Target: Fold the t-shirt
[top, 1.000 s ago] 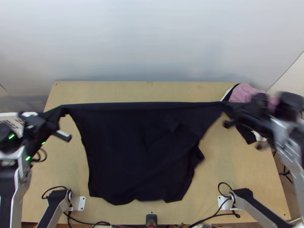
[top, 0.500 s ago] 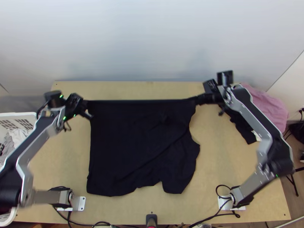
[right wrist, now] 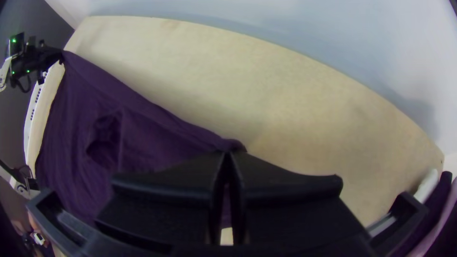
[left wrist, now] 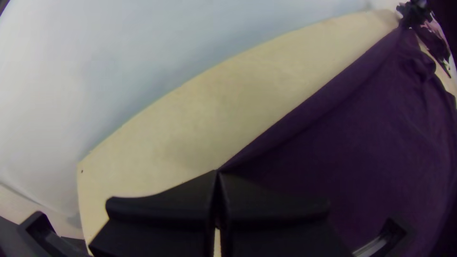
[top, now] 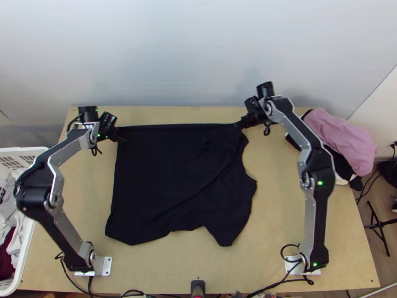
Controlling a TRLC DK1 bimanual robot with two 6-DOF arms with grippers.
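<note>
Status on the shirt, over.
Left gripper, right gripper shut on shirt, far edge's two ends. Far edge straight, near edge uneven. Pink cloth off right, clear of shirt.

top view looking steeply down from high over the near edge of the wooden bench (top: 283, 213), two wrist views close behind the left hand (top: 122, 139) and right hand (top: 239, 125), facing the pale wall (top: 198, 59), dark T-shirt (top: 173, 174) shared by all three
</note>
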